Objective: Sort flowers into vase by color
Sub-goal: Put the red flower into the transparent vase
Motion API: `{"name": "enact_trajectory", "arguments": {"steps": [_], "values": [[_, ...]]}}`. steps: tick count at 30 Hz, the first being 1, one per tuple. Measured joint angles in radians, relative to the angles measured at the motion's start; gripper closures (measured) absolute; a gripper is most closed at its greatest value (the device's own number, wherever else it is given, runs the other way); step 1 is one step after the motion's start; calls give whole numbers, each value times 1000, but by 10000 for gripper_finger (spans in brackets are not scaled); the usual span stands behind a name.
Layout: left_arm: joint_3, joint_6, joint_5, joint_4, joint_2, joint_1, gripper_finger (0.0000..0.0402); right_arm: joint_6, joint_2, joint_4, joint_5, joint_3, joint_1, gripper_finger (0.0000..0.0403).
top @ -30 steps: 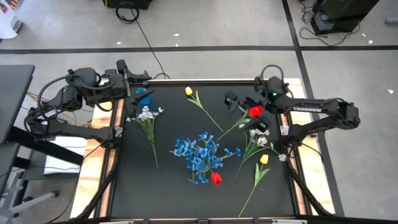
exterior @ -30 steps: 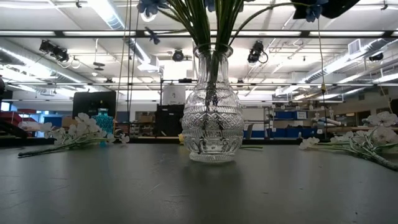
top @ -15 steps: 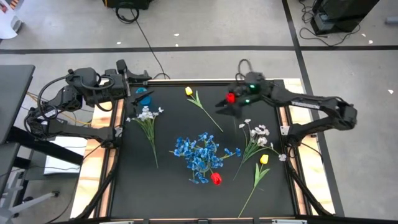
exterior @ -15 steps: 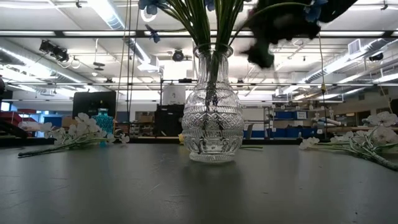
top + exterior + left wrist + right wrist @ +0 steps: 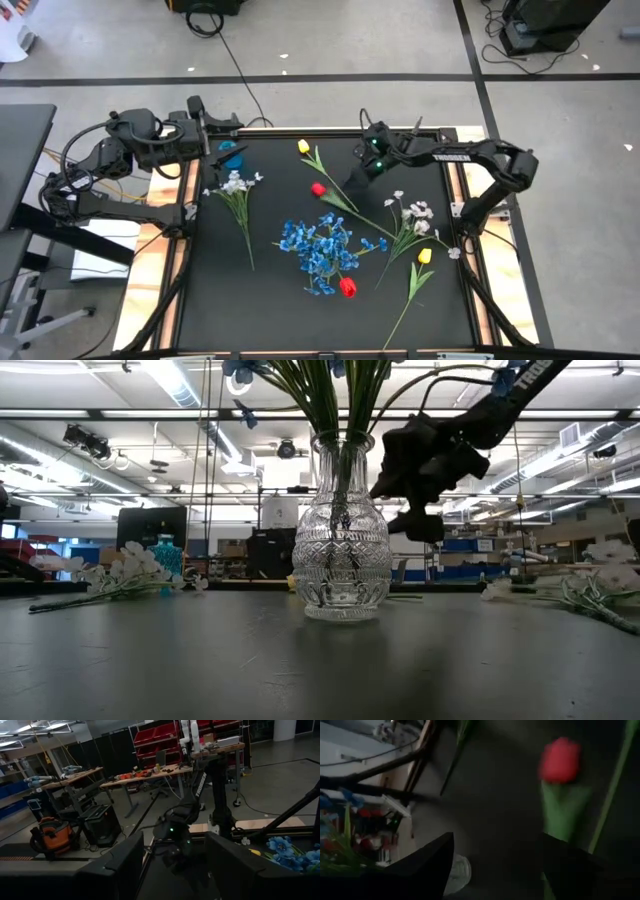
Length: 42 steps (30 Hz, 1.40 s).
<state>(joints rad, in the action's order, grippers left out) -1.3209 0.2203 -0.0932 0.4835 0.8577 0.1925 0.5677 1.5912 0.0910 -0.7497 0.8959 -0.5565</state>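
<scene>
My right gripper (image 5: 350, 183) hangs over the table's far middle, above the tabletop and beside the vase's neck in the low view (image 5: 415, 470). It carries a red tulip (image 5: 318, 188), whose head sticks out ahead of the fingers (image 5: 560, 760). The glass vase (image 5: 340, 530) stands on the table's middle with green stems in it. From above, a blue bunch (image 5: 325, 245) covers it, with a second red tulip (image 5: 347, 287) at its near side. My left gripper (image 5: 172, 870) waits open at the far left corner (image 5: 210, 135). My right gripper has the red tulip by its green stem and leaves (image 5: 555, 825), a little behind the head. The stem runs back along the fingers, close to one finger (image 5: 570, 865); the contact itself is lost in the dark. The fingers slant down from the table's right. The tulip is lifted clear.
On the table lie a yellow tulip (image 5: 304, 147) at the far middle, a white sprig (image 5: 235, 185) on the left, another white sprig (image 5: 415, 212) and a yellow tulip (image 5: 424, 256) on the right. A teal object (image 5: 232, 155) sits by the left gripper.
My right gripper has come down and gone toward the table's left, from the right side to beside the vase's neck, rolling as it went. The red tulip has travelled with it. Its head, earlier at the gripper's right, now points toward the table's left.
</scene>
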Motion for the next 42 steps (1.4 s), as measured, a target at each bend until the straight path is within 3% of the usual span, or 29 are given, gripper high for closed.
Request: {"name": "enact_trajectory", "arguments": {"steps": [4, 7, 12, 18, 24, 28, 38, 42], "values": [[0, 0, 0, 0, 0, 0, 186, -78, -48, 51, 187, 0, -30, 120], [0, 0, 0, 0, 0, 0, 186, -212, -68, 162, 206, 0, -22, 131], [0, 0, 0, 0, 0, 0, 186, -419, -79, 281, 249, 0, 115, 162], [0, 0, 0, 0, 0, 0, 186, -463, -33, 177, 451, 0, 243, 202], [0, 0, 0, 1, 0, 0, 186, -390, 77, 63, 435, 0, 248, 221], [0, 0, 0, 0, 0, 0, 186, -376, 150, 22, 357, 0, 263, 227], [0, 0, 0, 0, 0, 0, 186, -378, 271, -71, 400, 4, 295, 229], [0, 0, 0, 0, 0, 0, 186, -376, 283, -107, 428, 4, 298, 249]]}}
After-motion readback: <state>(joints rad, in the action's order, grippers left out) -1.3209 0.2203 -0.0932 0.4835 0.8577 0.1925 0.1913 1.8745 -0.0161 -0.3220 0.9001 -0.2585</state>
